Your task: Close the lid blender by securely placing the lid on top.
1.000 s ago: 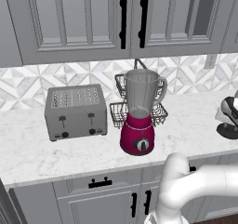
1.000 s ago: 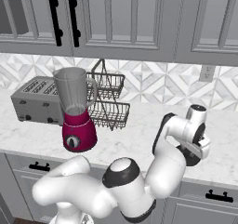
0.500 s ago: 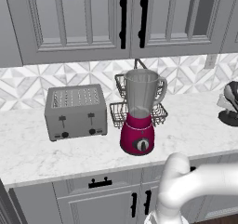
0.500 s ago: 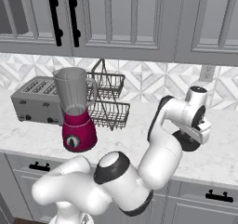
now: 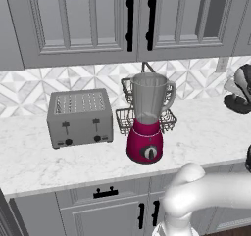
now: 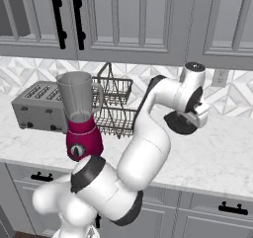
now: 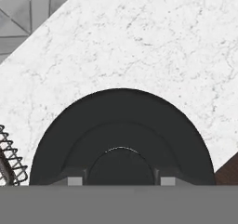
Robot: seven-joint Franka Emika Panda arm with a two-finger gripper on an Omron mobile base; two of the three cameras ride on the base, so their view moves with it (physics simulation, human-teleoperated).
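The blender (image 5: pixel 146 117) stands on the marble counter, a clear open-topped jar on a magenta base with a dial; in the right base view the blender (image 6: pixel 80 114) is left of the arm. The lid (image 6: pixel 179 125), a flat round black cap, hangs a little above the counter to the blender's right, under the hand. My gripper (image 6: pixel 190 117) is shut on the lid from above. In the hand view the lid (image 7: pixel 121 130) spreads just beyond my gripper (image 7: pixel 121 179), whose fingertips clasp its raised centre. At the right edge of the left base view the lid (image 5: pixel 236 104) hangs below my gripper (image 5: pixel 241 90).
A grey toaster (image 5: pixel 81 117) sits left of the blender. A two-tier wire basket (image 6: pixel 116 106) stands behind the blender, against the tiled backsplash. Upper cabinets (image 5: pixel 98 19) hang above. A wall outlet (image 6: pixel 220 77) is behind the hand. Drawers run below the counter edge (image 5: pixel 98 181).
The hand has risen from near the counter, carrying the lid up with it. Blender, toaster and basket stay in place.
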